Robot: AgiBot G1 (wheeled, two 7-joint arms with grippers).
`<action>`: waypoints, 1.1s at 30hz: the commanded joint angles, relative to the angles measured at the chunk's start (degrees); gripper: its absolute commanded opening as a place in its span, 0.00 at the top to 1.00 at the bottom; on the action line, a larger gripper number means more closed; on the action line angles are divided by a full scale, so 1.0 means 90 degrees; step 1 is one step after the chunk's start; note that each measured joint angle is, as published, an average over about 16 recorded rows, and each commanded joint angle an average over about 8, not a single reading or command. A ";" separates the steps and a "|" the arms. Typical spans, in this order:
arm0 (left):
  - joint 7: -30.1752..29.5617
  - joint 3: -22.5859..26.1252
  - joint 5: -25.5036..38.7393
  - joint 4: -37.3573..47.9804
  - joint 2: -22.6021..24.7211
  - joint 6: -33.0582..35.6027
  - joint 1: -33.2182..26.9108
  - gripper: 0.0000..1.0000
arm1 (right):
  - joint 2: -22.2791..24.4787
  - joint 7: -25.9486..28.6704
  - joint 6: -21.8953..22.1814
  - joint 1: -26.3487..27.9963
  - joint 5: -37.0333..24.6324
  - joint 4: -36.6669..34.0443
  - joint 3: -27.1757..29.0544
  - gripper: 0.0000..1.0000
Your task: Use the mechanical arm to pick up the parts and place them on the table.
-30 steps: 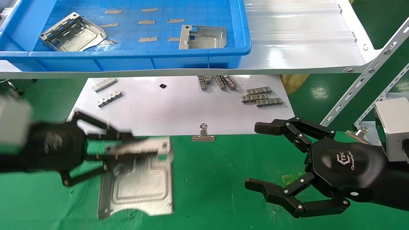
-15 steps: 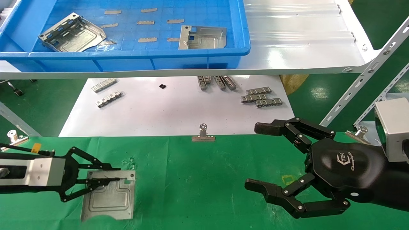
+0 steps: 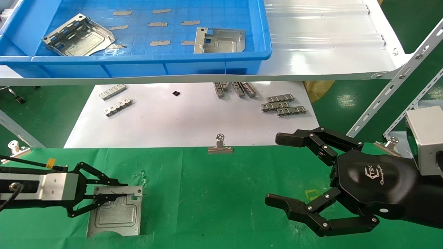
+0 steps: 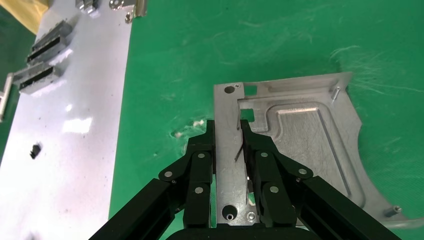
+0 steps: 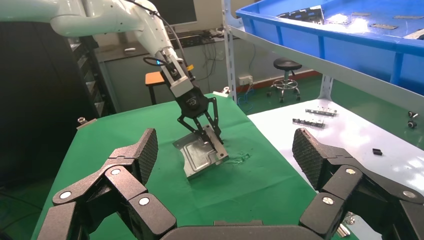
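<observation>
At lower left of the head view, the left gripper (image 3: 114, 195) pinches one part (image 3: 116, 216) by its folded edge; in the left wrist view the fingers (image 4: 202, 150) sit tight on either side of that raised flange, pressed against the metal. The plate looks flat on, or only just off, the table (image 3: 221, 193); the right wrist view suggests the far edge is tilted up slightly, but whether it bears fully on the cloth I cannot tell.

Progress, judged: one part is at the table and not yet let go. Two more parts (image 3: 79, 35) (image 3: 220, 40) lie in the blue bin (image 3: 263, 34) at the top of the frame, on the shelf (image 3: 328, 52). So roughly a third done, with release pending.

Room: green cloth is bare to the right of the held plate up to mid-frame. The plate's near edge lies close to the bottom of the frame, so the table's front edge may be near; not visible. A binder clip (image 3: 220, 145) sits at the cloth's far edge, mid-frame, and another (image 3: 15, 148) at far left, just beyond the left arm. The white sheet (image 3: 193, 121) carries small strips (image 3: 283, 104), well apart from the plate.

The right gripper (image 3: 277, 169) hangs at lower right, fingers spread wide, holding nothing, well apart from the work.
</observation>
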 commanded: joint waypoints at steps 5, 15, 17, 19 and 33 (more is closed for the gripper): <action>0.0171 0.0003 -0.0016 0.0347 0.0141 0.0046 -0.0078 0.00 | 0.0000 0.0000 0.0000 0.0000 0.0000 0.0000 0.0000 0.00; -0.0872 -0.0173 -0.1085 0.0266 0.0030 0.0358 0.0199 0.00 | 0.0000 0.0000 0.0000 0.0000 0.0000 0.0000 0.0000 0.00; -0.1266 -0.0170 -0.1346 0.0168 -0.0058 0.0362 0.0337 0.00 | 0.0000 0.0000 0.0001 0.0000 0.0000 0.0000 0.0000 0.00; -0.1514 -0.0156 -0.1512 0.0105 -0.0127 0.0357 0.0446 0.00 | 0.0001 0.0000 0.0001 -0.0001 0.0001 0.0000 0.0000 0.00; -0.1767 -0.0303 -0.1623 -0.0196 -0.0191 0.0314 0.0628 0.00 | 0.0001 0.0000 0.0002 -0.0001 0.0001 -0.0001 0.0000 0.00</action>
